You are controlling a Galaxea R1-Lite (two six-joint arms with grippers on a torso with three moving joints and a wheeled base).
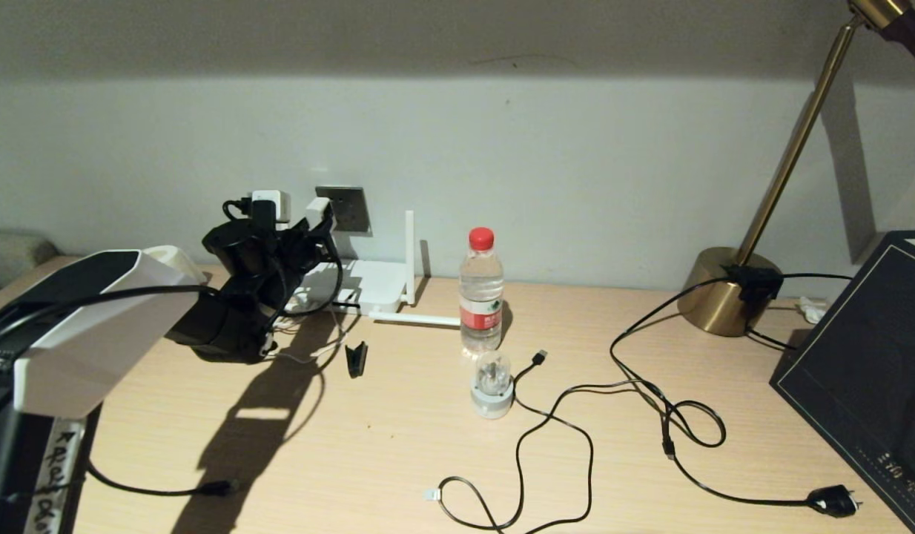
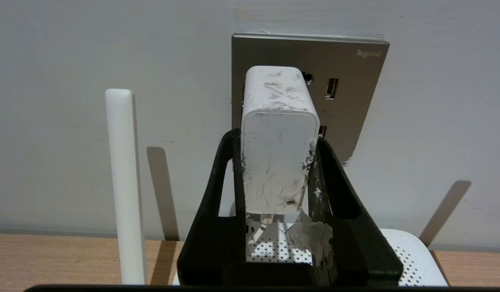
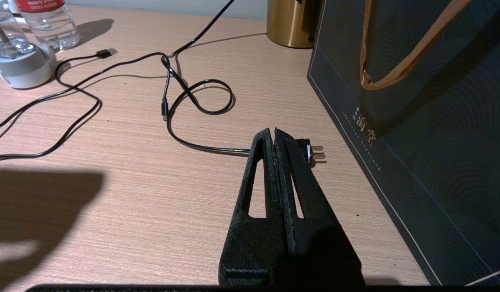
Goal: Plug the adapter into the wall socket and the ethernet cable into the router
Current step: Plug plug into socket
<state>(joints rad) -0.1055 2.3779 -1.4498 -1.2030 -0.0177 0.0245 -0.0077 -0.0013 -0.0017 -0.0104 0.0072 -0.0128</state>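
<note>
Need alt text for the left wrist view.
The left gripper clamps the scuffed white cube adapter against the grey metallic wall socket plate. Below lies the white perforated router, one stick antenna upright beside it.

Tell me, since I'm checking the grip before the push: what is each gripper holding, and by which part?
The left gripper clamps the adapter by its two side faces, at the wall socket. The right gripper is shut on nothing.

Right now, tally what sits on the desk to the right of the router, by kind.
Water bottle: 1
Brass lamp: 1
Dark bag: 1
Dome gadget: 1
Black cables: 2, the USB cable and the lamp cord
Total: 6
</note>
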